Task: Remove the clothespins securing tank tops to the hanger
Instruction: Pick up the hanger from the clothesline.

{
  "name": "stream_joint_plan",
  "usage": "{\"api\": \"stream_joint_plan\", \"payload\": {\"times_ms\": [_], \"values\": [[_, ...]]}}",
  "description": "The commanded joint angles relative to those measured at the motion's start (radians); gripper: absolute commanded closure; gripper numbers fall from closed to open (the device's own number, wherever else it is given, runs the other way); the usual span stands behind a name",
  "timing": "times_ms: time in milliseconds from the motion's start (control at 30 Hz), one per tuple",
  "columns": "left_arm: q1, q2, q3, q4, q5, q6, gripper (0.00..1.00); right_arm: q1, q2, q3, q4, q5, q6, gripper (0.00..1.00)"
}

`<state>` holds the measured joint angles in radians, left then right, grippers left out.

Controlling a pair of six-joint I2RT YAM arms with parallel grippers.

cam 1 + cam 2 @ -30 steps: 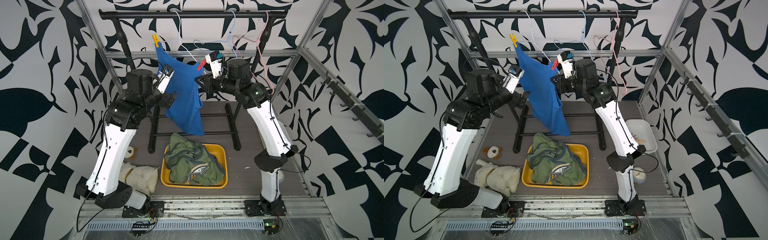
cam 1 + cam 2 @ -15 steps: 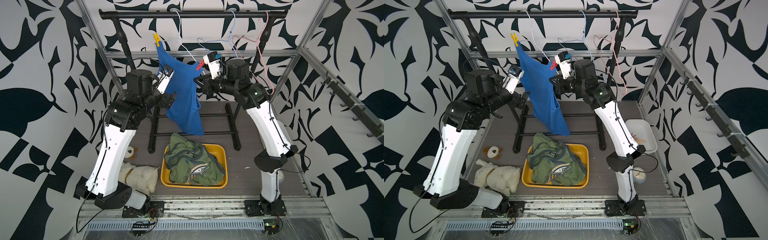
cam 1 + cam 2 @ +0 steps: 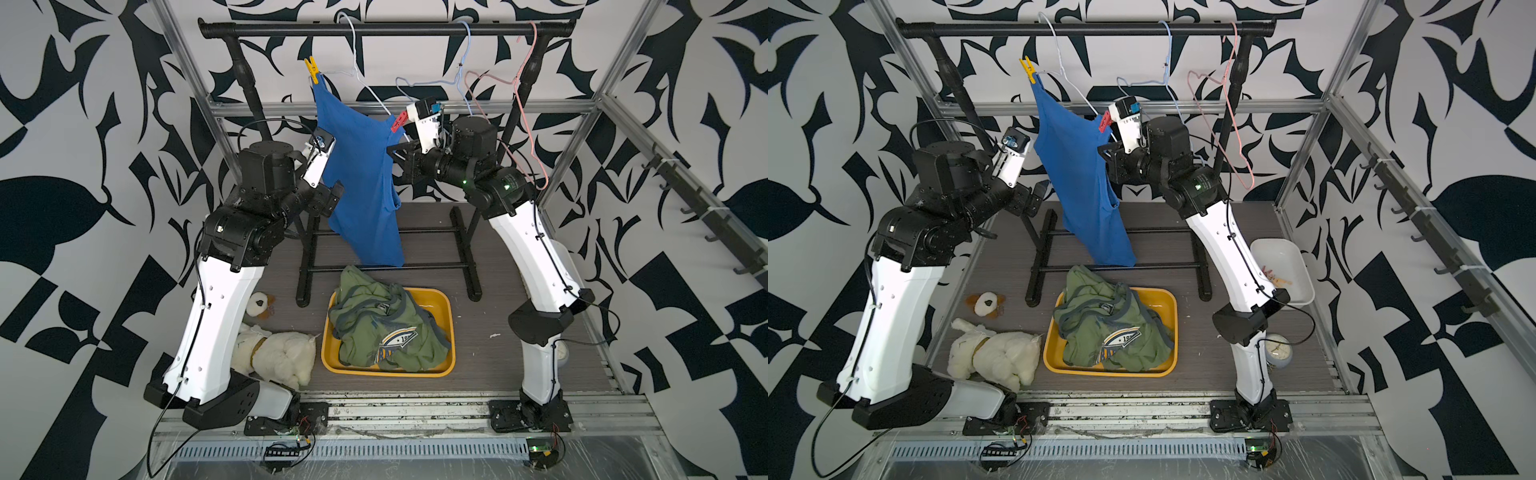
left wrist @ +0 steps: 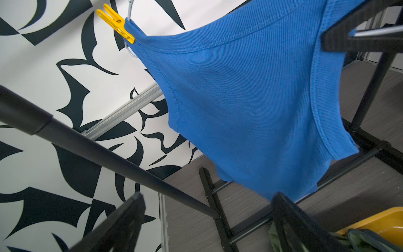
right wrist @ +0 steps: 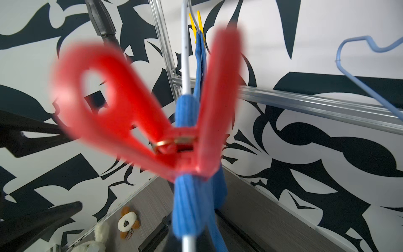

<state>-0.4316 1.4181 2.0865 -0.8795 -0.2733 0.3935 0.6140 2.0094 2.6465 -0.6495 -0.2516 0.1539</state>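
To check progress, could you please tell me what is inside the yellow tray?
Crumpled olive green tank tops fill the yellow tray and spill over its far rim; one shows a chest print. Whatever lies beneath them is hidden by the fabric.

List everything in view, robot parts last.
blue tank top: one, blue, pinned on white hanger
olive tank tops: heap, green, in yellow tray
yellow clothespin: one, yellow, clipping one strap
red clothespin: one, red, clipping other strap
loose clothespins: several, reddish and tan, in white bin
blue hanger, pink hanger: one each, bare, on black rack
plush dog, small plush: one each, whitish, floor by left arm
left end effector: one, black, open, beside blue top
right end effector: one, black, shut on white hanger
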Motion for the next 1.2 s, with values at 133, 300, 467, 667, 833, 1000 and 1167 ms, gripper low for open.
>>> {"api": "stream_joint_plan", "payload": {"times_ms": [133,300,467,667,833,1000,1167], "values": [[0.005,-0.026,0.004,0.013,0.003,0.002,0.05,-0.003,-0.05,0.015,0.189,0.036,0.006,1.0],[0.005,-0.028,0.01,0.011,-0.001,0.009,0.05,-0.003,-0.053,0.015,0.226,0.036,0.006,1.0],[0.005,-0.023,0.028,0.007,0.005,0.01,0.05,-0.003,-0.055,0.028,0.272,0.035,0.022,1.0],[0.005,-0.022,0.072,-0.011,0.011,0.02,0.05,-0.003,-0.059,0.049,0.261,0.034,0.024,1.0],[0.005,-0.021,0.121,-0.022,0.01,0.033,0.04,-0.003,-0.082,0.036,0.268,0.029,0.024,1.0],[0.005,-0.024,0.15,-0.024,0.003,0.04,0.04,-0.003,-0.112,0.035,0.254,0.015,0.025,1.0],[0.004,-0.023,0.186,-0.039,0.018,0.038,0.03,-0.003,-0.165,0.014,0.209,-0.011,0.019,1.0]]}}
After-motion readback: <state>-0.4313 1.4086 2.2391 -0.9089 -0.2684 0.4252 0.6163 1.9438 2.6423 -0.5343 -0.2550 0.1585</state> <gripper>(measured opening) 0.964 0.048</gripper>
